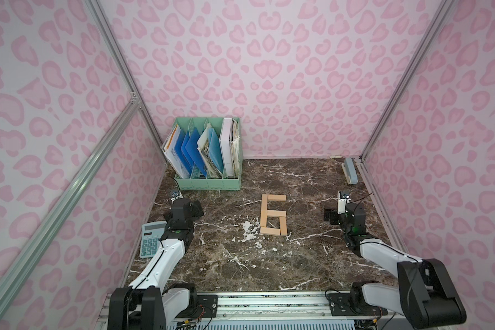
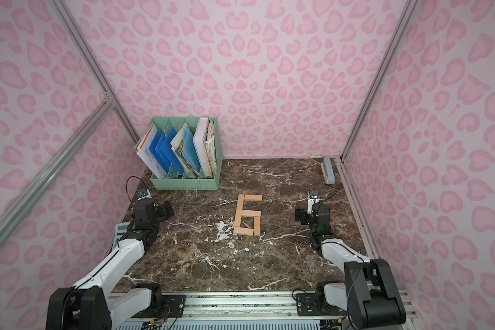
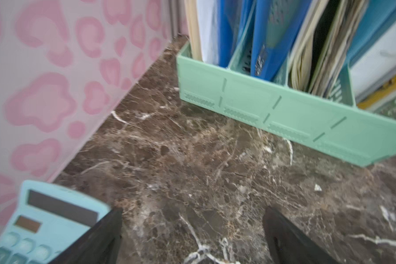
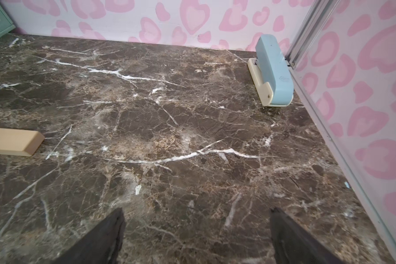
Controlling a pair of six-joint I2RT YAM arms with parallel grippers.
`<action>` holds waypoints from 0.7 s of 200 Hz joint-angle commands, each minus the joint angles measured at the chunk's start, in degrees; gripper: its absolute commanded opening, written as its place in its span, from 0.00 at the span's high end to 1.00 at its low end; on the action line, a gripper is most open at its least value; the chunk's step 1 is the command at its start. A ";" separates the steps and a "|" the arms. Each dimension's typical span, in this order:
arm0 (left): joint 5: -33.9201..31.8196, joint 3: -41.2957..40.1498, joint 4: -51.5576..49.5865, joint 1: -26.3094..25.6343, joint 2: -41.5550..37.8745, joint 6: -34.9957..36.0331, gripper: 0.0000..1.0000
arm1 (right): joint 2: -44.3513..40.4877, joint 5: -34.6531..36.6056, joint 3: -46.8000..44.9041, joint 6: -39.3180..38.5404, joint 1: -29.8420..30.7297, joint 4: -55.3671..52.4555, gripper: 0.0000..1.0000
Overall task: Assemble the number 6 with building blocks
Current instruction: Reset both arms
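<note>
Against the left wall a pale blue calculator (image 1: 151, 239) lies flat on the dark marble table (image 1: 229, 265), partly under the left arm. In the wrist view the left gripper (image 3: 193, 209) hovers over bare marble, one finger overlapping the calculator's corner. Its jaws are spread wide with nothing between them. Behind it, at the back of the table, stands a mint-green file rack (image 1: 209, 180) stuffed with blue folders and papers (they lean to one side).

In the middle of the table, in both top views, lies the number 6 (image 1: 276, 214), flat on the marble and well apart from both arms. It is built from six tan wooden blocks (image 2: 253, 197): two end to end down the left side, one across the top, one across the middle, one down the right of the lower loop and one along the bottom. The joints look closed, though the top views are too small to be sure of each one.

To the right, the right gripper (image 4: 197, 209) hangs over empty marble, its jaws also wide apart and holding nothing. The end of one block shows at the edge of its wrist view. In the far right corner a blue-grey stapler (image 4: 273, 70) sits against the wall.
</note>
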 commanded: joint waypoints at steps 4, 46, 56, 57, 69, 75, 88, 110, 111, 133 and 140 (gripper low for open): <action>4.12 0.50 10.00 0.20 5.21 5.59 0.01 | 5.35 -1.89 0.42 -1.75 -0.53 14.58 0.00; 4.27 -1.55 23.53 1.15 14.82 8.13 0.01 | 11.30 -5.75 1.17 -4.17 -4.51 23.58 0.00; 4.41 -1.45 25.71 1.16 17.60 8.04 0.01 | 10.38 -9.55 0.12 -1.53 -7.61 24.12 0.01; 4.40 -1.69 26.39 1.12 17.76 8.06 0.01 | 10.22 -10.24 -0.11 -1.49 -7.89 24.09 0.01; 2.69 -6.41 34.80 1.00 17.86 7.57 0.01 | 8.30 -14.64 -4.76 -1.72 -9.54 29.58 0.01; 1.15 -9.37 39.97 0.97 17.83 7.55 0.01 | 8.49 -15.03 -8.08 -2.17 -9.58 35.99 0.01; -0.90 -13.93 48.15 0.99 17.40 6.45 0.01 | 11.81 -14.42 -14.62 -2.68 -9.06 52.02 0.01; 3.64 -6.49 37.27 0.82 19.97 10.83 0.01 | 10.62 -10.44 -11.22 -2.95 -7.44 44.39 0.01; 3.35 -5.79 36.17 0.78 20.12 10.73 0.01 | 10.64 -10.30 -10.79 -2.90 -7.45 43.63 0.01; -1.39 -4.12 32.25 -0.70 19.26 8.33 0.01 | 11.25 -9.19 -8.41 -1.17 -8.13 39.73 0.01; -1.42 -4.72 33.75 -0.80 19.38 8.77 0.01 | 11.80 -9.09 -9.32 -1.59 -8.05 42.43 0.01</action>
